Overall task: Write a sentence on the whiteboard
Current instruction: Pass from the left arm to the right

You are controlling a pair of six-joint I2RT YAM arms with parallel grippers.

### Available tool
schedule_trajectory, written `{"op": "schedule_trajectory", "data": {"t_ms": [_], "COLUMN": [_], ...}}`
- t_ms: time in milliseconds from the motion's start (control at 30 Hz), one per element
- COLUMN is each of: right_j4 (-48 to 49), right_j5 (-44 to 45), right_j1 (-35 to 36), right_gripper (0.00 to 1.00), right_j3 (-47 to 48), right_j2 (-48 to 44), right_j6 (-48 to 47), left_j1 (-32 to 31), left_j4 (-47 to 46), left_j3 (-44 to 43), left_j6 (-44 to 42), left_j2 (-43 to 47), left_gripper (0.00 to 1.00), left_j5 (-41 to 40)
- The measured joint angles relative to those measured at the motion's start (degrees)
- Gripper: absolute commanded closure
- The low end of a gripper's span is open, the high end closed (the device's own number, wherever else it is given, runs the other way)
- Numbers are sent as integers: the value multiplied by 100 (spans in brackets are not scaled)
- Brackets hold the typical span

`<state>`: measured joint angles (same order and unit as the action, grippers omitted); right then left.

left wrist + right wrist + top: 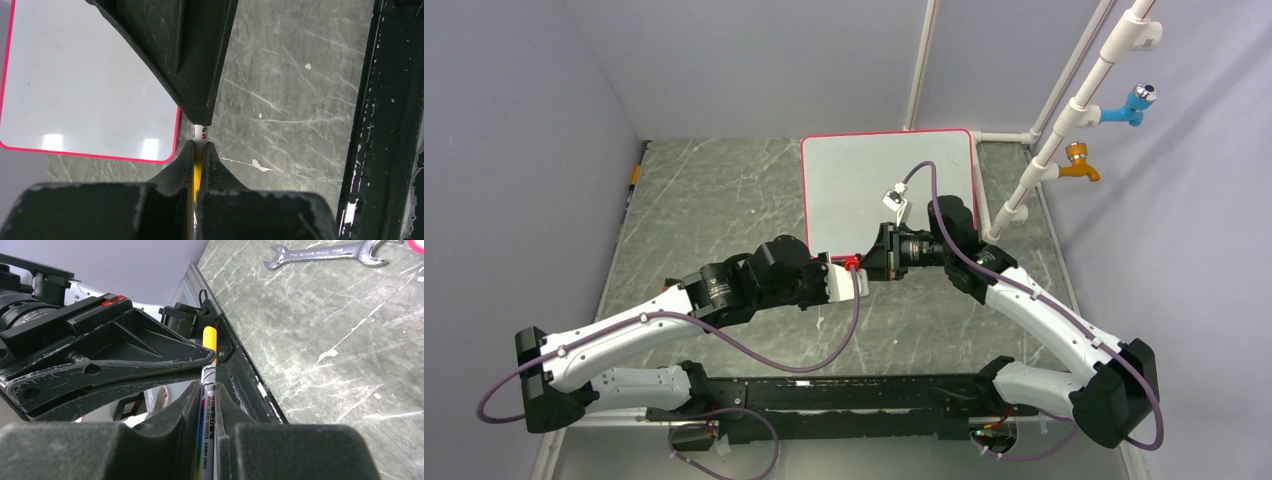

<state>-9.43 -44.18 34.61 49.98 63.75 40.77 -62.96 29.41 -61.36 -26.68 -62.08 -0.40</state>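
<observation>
The whiteboard [864, 190] lies flat at the back middle, white with a red-pink rim. Its face is blank; the sentence shows in no view. In the left wrist view the board [85, 75] is at the left. Both grippers meet just off its near edge on one marker. My left gripper [860, 279] is shut on the marker's yellow end [198, 160]. My right gripper [872, 268] is part open around its white barrel [208, 415]. The yellow end [209, 337] sticks out past the left gripper's black fingers [125, 352]. The right gripper's black fingers [195, 60] hang over the barrel [199, 132].
A metal wrench [325, 252] lies on the grey marble table in the right wrist view. White pipes with a blue tap [1129, 105] and an orange tap [1079, 165] stand at the back right. A black rail [385, 120] runs along the near edge.
</observation>
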Motion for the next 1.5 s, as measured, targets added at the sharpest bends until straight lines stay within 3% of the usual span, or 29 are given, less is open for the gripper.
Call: {"op": "schedule_trajectory", "data": {"t_ms": [1500], "right_j4": [90], "right_j5": [63], "right_j1": [90], "right_gripper": [76], "right_j3": [0], "right_j2": [184], "right_j6": [83], "left_j1": [-7], "left_j4": [48], "left_j3": [-4], "left_j6": [39], "left_j2": [-96], "left_gripper": [100], "left_j5": [-186]}}
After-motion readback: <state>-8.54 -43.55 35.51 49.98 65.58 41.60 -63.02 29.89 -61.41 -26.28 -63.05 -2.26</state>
